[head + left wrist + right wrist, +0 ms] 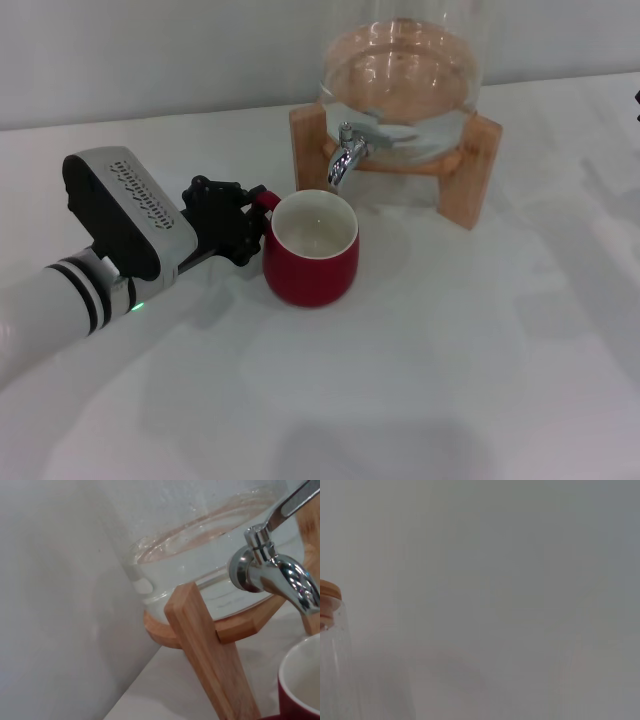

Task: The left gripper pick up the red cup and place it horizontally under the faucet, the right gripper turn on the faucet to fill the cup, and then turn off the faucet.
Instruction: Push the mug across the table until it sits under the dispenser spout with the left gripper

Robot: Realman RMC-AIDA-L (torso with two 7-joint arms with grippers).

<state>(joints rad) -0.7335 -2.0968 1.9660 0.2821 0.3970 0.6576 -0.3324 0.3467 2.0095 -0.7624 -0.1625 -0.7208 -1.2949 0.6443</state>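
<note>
- Now the left claw [243, 225] is gripping the cup [311, 249] at its small loop handle, black fingers clenched on the handle at the cup's left side.
- The cup is standing upright on the white desk [450, 380], just in front of and below the faucet [347, 157]; the placing step looks about done.
- Next, by my reckoning, the right claw, out of sight in every view, is needing to reach the lever on top of the faucet and tip it open.
- The cup is squat, rounded, glossy dark red with a cream inside, which looks empty.
- The faucet is shining chrome, spout curving down.
- The dispenser [405, 75] is clear glass holding water, sitting in a pale wooden stand [480, 175] with square legs.
</note>
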